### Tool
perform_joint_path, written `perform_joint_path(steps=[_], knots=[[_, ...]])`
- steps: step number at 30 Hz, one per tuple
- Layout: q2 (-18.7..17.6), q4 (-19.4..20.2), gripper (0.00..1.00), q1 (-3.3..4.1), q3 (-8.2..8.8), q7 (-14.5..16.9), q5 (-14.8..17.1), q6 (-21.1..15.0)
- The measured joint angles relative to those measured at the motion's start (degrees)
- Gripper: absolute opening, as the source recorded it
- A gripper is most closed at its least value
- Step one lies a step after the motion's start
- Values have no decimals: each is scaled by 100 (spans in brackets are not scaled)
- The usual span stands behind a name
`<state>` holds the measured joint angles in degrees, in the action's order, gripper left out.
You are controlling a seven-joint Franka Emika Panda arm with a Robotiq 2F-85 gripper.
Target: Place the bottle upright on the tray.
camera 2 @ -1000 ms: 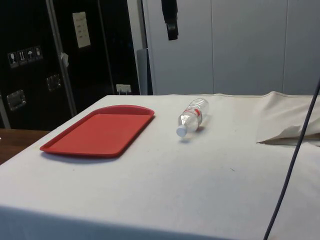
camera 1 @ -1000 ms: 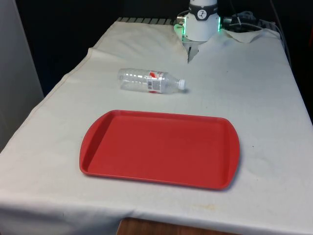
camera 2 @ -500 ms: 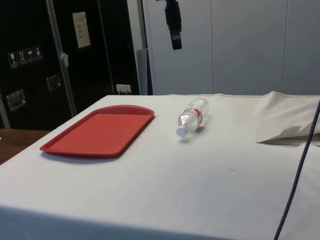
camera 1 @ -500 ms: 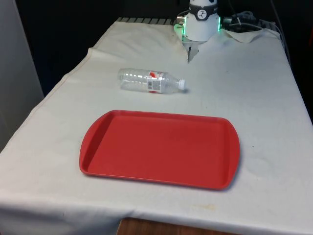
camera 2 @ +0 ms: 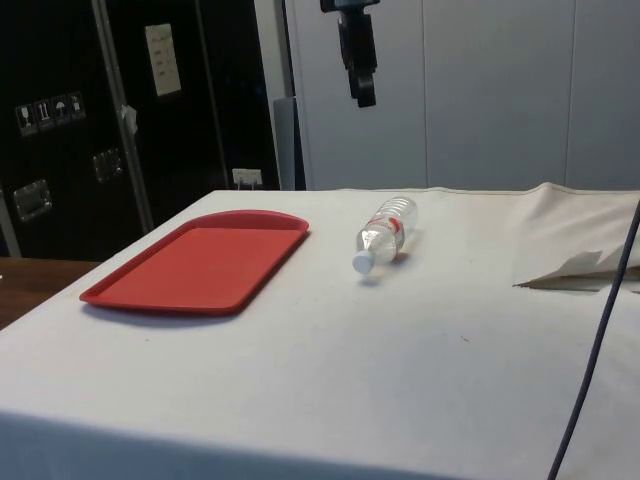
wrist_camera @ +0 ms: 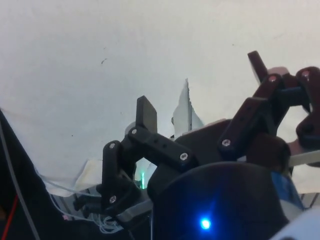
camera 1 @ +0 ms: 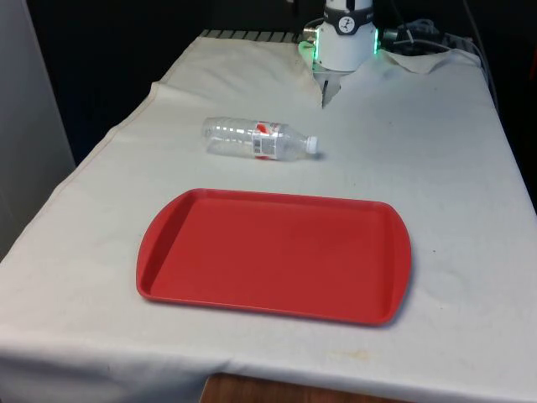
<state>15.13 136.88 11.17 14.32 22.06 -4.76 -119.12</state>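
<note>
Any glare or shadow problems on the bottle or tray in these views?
Front view: even light, bottle shows small highlights, tray has no glare. Side view: faint shadow under the bottle, the gripper dark against the pale wall. Wrist view: the fingers are dark silhouettes.

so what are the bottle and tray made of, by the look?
Bottle: clear thin plastic, likely PET; see-through ribbed body, white screw cap, red-and-white label. Tray: red moulded plastic, probably; uniform colour, raised rounded rim, low-sheen surface.

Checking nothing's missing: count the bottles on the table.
1. The bottle lies on its side on the white cloth, beyond the red tray's far edge, cap toward the front view's right.
</note>
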Motion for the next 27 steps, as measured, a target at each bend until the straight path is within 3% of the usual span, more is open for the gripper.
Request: perform_joint_path(steps=[12,27], knots=[[-17,115,100,-52,246,561,-23,-218],[-109,155,100,-63,550,1186,-23,-453]])
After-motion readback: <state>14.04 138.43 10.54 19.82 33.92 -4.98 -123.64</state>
